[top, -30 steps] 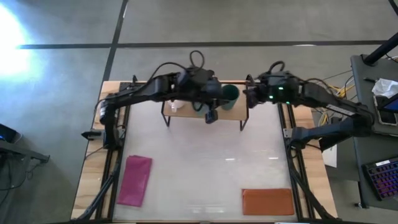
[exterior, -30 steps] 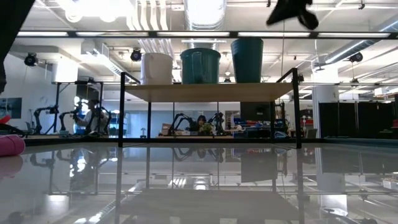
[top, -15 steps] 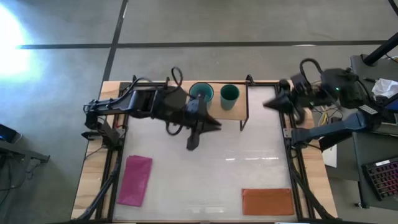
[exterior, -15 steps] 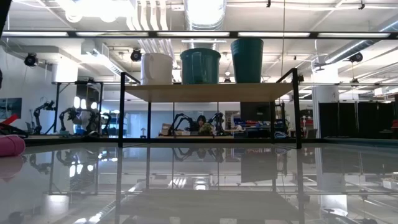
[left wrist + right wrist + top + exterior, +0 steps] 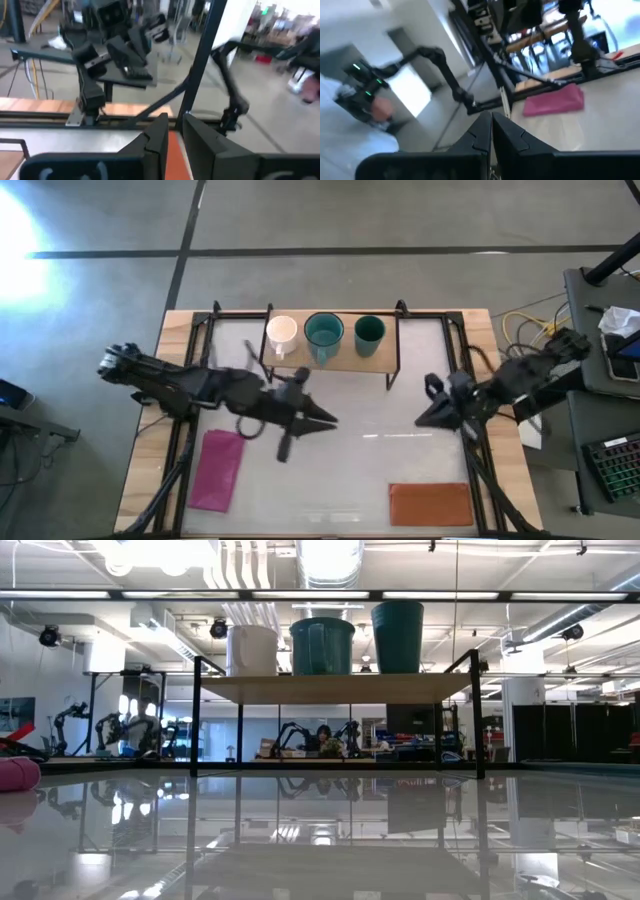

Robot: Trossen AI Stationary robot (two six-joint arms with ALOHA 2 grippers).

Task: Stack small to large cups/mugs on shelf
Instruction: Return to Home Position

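The shelf [image 5: 345, 360] stands at the table's far edge, its light-wood board [image 5: 330, 688] on thin black legs. On the board three cups stand upright on their bases in a row: the white mug [image 5: 283, 332] [image 5: 252, 650], the teal mug [image 5: 323, 330] [image 5: 322, 646] and the dark green cup [image 5: 369, 331] [image 5: 397, 637]. My left gripper [image 5: 328, 420] [image 5: 175, 137] hovers over the table's middle, nearer than the shelf, with a narrow gap between its fingers. My right gripper [image 5: 422, 418] [image 5: 491, 127] hovers toward the table's right side, shut on nothing.
A pink cloth [image 5: 220, 470] [image 5: 555, 100] lies near the table's left near corner. A brown-orange mat [image 5: 430, 503] lies at the right near corner. Black frame rails run along both table sides. The low view shows neither arm.
Both arms have drawn back from the shelf. The left gripper has swung from over the cups toward the near and left side. The right gripper has pulled toward the right edge, then nearer. The three cups have stayed on the board; the white mug now shows from above.
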